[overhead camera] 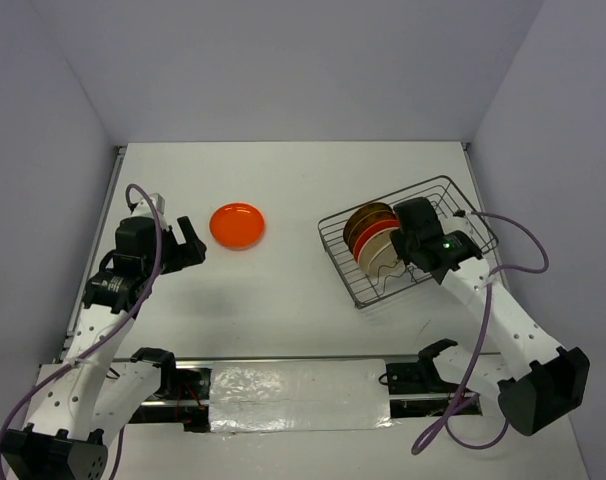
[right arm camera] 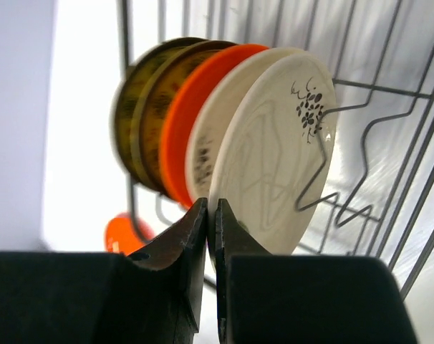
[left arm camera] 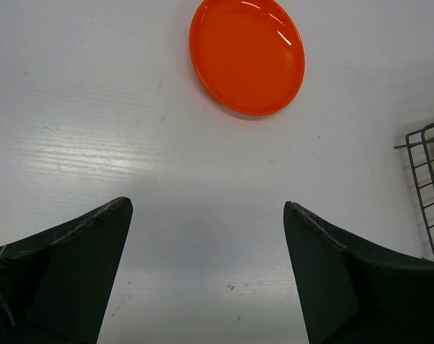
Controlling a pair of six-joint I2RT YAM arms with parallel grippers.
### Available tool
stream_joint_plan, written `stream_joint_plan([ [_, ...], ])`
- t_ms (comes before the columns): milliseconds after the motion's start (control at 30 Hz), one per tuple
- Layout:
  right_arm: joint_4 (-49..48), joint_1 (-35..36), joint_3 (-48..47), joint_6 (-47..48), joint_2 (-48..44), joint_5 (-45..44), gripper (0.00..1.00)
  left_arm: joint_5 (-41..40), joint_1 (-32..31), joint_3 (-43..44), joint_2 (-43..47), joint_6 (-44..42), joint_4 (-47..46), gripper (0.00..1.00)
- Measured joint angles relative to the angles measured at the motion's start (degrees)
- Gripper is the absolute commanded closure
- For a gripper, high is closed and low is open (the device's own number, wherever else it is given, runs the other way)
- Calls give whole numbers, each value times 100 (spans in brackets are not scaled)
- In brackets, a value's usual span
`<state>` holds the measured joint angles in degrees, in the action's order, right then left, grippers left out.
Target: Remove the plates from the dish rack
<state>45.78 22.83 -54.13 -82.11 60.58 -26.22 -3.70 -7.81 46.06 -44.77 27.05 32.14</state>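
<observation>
The cream plate [right arm camera: 274, 158] nearest my right wrist camera stands on edge in the dish rack [overhead camera: 448, 200], at the right of the overhead view, the front one of a row of five. Behind it, towards the left of the wrist frame, stand a second cream plate [right arm camera: 215, 115], an orange plate [right arm camera: 180, 136] and two dark patterned plates [right arm camera: 142, 118], all upright and close together. My right gripper [right arm camera: 210, 215] has its fingers pressed nearly together on the front plate's rim at the bottom of that frame, so I judge it pinched by its thin edge. One loose orange plate [overhead camera: 236, 225] lies flat on the table [overhead camera: 283, 310], left of centre in the overhead view and well apart from the rack, so I take it most of the unloading is left. My left gripper [left arm camera: 206, 203] hangs spread wide over bare table, holding nothing, the loose plate at the top of its wrist frame

The step in hand is the grasp of the front plate. The next move, as I judge it, calls for a lift along the plate's own plane until it is free of the rack's wires, then a swing over the rack wall to the table. The edge is thin and smooth, so the plate may pivot or slip, and its close neighbour could be dragged along
</observation>
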Motion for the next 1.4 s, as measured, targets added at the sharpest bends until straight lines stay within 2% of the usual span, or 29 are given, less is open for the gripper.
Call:
stream_joint_plan([
  [267,485,11,-1051,-52,-468,184,100,24,0,66,-68,13,31,0],
  [400,308,205,-1541,686,-715,267,100,162,0,498,-221,157,249,1],
  [467,-11,382,-1784,1644,-647,557,100,302,0,909,-308,321,343,1],
  [533,-42,730,-2457,2852,-284,942,100,498,0,1408,-407,538,420,1],
  [633,17,1878,-4033,4859,765,1023,100,935,0,2103,-581,1005,376,0],
  [700,-4,2787,-4669,6081,1471,811,100,1250,0,2391,-667,1368,319,0],
  [767,50,3744,-4741,7285,2020,306,100,1537,0,2511,-723,1679,271,1],
  [900,247,5213,-4083,9226,2900,-881,100,2037,-2,2323,-752,2140,162,1],
  [967,363,5657,-3928,9877,3338,-1067,100,2168,-17,2133,-761,2253,160,2],
  [1067,358,5845,-3943,10511,3687,-1069,100,2277,-26,1880,-793,2271,181,5],
  [1167,249,5851,-4081,10966,3707,-1119,100,2297,-35,1552,-883,2260,186,9],
  [1300,-332,5875,-4159,11368,3692,-1191,100,2299,-37,1220,-949,2234,210,21],
  [1367,-516,5895,-4159,11501,3694,-1207,100,2306,-37,1099,-946,2223,205,34],
  [1400,-575,5899,-4159,11534,3694,-1204,100,2337,-37,1049,-946,2245,177,52],
])
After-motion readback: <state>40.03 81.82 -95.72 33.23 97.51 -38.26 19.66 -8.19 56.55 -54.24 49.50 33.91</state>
